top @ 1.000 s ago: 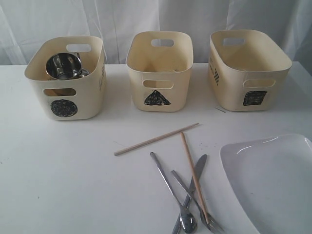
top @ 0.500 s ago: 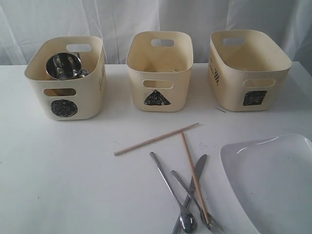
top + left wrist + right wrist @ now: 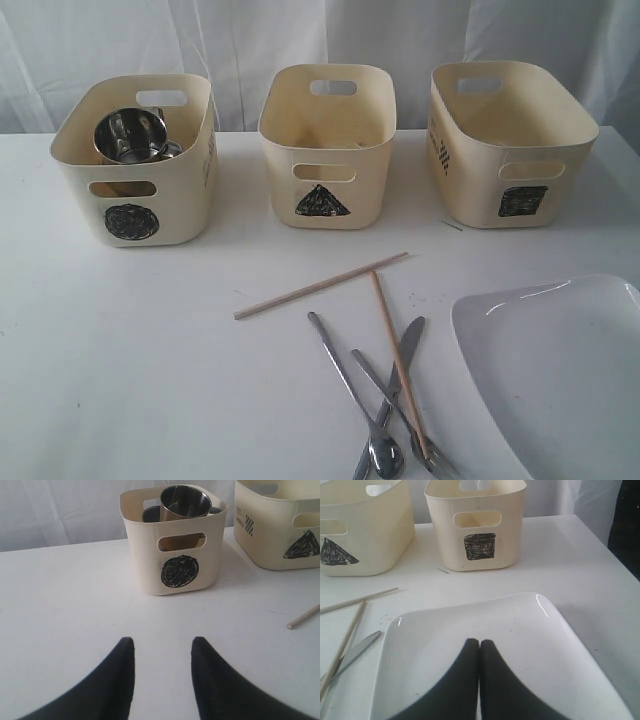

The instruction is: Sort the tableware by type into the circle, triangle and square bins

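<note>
The circle bin (image 3: pixel 80 215) at the left holds a steel mug (image 3: pixel 130 135), with more steel behind it. The triangle bin (image 3: pixel 375 190) and the square bin (image 3: pixel 470 190) stand to its right. Two chopsticks (image 3: pixel 320 285), a spoon (image 3: pixel 345 375), a fork (image 3: pixel 372 371) and a knife (image 3: pixel 412 332) lie crossed at the front. The white plate (image 3: pixel 560 370) sits at the front right. My left gripper (image 3: pixel 162 642) is open and empty over bare table, facing the circle bin (image 3: pixel 145 555). My right gripper (image 3: pixel 479 642) is shut above the plate (image 3: pixel 530 630), holding nothing. Neither gripper shows in the exterior view.
A white curtain hangs behind the three bins. The white table (image 3: pixel 130 350) spreads out in front of them. In the right wrist view the table's edge (image 3: pixel 600 545) runs to the right of the square bin (image 3: pixel 510 540), with a dark shape beyond it.
</note>
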`<move>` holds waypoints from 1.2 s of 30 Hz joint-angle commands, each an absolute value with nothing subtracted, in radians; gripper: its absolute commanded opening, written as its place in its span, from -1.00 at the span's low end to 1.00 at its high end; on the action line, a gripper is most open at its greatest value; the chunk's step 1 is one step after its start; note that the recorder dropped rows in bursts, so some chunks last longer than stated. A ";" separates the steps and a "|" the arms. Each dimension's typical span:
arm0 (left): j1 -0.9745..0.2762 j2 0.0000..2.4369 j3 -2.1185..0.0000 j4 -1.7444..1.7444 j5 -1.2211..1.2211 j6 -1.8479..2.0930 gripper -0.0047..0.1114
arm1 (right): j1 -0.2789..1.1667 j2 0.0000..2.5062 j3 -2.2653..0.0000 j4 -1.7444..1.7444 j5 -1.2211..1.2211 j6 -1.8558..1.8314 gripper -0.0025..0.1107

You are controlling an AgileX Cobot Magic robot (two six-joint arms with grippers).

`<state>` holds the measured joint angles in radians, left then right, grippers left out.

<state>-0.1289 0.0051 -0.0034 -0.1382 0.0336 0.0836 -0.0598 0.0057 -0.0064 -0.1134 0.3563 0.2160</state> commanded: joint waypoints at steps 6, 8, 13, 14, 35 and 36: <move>-0.128 0.000 0.000 -0.141 0.031 0.086 -0.19 | -0.058 0.000 0.000 -0.117 0.344 0.217 -0.96; -0.128 0.000 0.000 -0.141 0.031 0.086 -0.19 | -0.058 0.000 0.000 -0.117 0.344 0.217 -0.96; -0.128 0.000 0.000 -0.141 0.031 0.086 -0.19 | -0.058 0.000 0.000 -0.117 0.344 0.217 -0.96; -0.128 0.000 0.000 -0.141 0.031 0.086 -0.19 | -0.058 0.000 0.000 -0.117 0.344 0.217 -0.96; -0.128 0.000 0.000 -0.141 0.031 0.086 -0.19 | -0.058 0.000 0.000 -0.117 0.344 0.217 -0.96; -0.128 0.000 0.000 -0.141 0.031 0.086 -0.19 | -0.058 0.000 0.000 -0.117 0.344 0.217 -0.96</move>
<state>-0.1289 0.0051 -0.0034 -0.1382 0.0336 0.0855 -0.0598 0.0057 -0.0064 -0.1134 0.3563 0.2160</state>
